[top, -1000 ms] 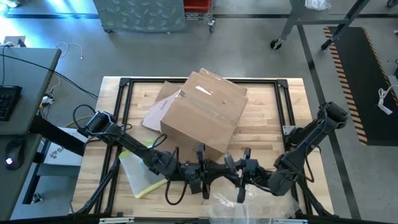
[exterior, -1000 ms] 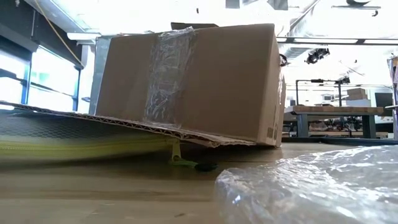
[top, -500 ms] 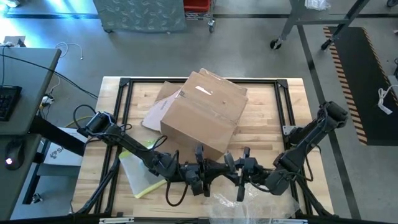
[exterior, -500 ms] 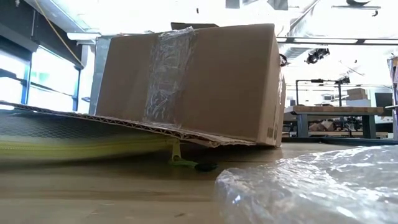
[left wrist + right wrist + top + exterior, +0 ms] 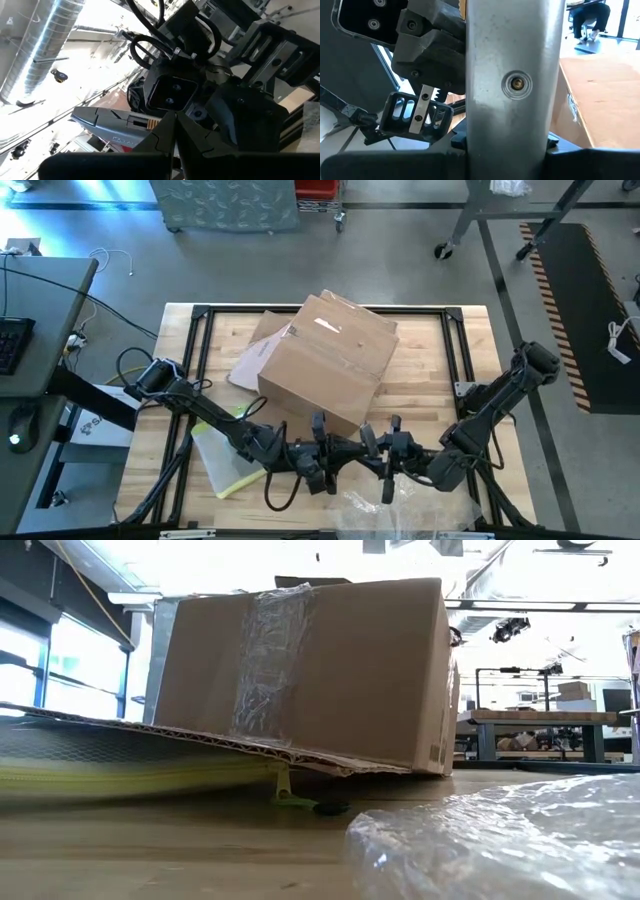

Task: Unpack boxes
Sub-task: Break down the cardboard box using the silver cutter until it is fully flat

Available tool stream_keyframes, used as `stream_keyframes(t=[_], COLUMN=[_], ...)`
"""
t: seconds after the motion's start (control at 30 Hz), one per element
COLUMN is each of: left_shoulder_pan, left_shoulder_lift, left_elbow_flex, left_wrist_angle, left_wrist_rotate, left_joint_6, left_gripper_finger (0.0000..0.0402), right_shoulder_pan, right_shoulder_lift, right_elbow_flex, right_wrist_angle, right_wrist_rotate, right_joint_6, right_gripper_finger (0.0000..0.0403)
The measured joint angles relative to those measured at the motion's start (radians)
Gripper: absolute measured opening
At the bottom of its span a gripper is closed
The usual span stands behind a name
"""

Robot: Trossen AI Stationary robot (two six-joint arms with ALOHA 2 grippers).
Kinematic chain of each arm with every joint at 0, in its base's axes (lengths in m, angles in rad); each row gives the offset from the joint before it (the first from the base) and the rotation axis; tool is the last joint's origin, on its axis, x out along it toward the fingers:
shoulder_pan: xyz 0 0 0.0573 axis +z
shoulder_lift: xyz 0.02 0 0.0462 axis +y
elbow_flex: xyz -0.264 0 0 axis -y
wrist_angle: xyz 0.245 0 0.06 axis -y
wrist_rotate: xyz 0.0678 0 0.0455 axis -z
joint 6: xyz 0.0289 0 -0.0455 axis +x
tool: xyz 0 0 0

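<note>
Box [image 5: 325, 370] bears tape, no readable writing.

A brown cardboard box [image 5: 330, 670] stands on the wooden table [image 5: 170, 850], a strip of clear tape [image 5: 265, 660] running down its near face. Its corrugated flap [image 5: 150, 735] reaches out low over a yellow-edged sleeve [image 5: 130, 777]. Crinkly clear plastic film [image 5: 500, 840] fills the near corner. Workbenches show in the room behind.
</note>
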Motion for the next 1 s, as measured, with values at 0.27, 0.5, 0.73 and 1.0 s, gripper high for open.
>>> stream_keyframes(t=[0.27, 0.5, 0.73, 1.0], left_shoulder_pan=[0.0, 0.0, 0.005, -0.01], left_shoulder_lift=[0.0, 0.0, -0.042, -0.044], left_elbow_flex=[0.0, 0.0, 0.003, 0.004], left_wrist_angle=[-0.015, -0.038, -0.237, -0.495], left_wrist_rotate=[-0.007, -0.01, 0.086, 0.1], left_joint_6=[0.008, -0.017, -0.217, -0.373], left_gripper_finger=[0.0, 0.0, 0.0001, 0.0001], right_shoulder_pan=[0.0, 0.0, 0.009, 0.06], right_shoulder_lift=[0.0, 0.001, -0.007, -0.05], right_elbow_flex=[0.0, -0.002, -0.006, -0.006], right_wrist_angle=[-0.06, -0.091, -0.142, -0.215], right_wrist_rotate=[-0.009, 0.014, 0.091, 0.075], right_joint_6=[0.064, 0.117, 0.161, 0.12], right_gripper_finger=[0.0078, 0.0077, 0.0077, 0.0076])
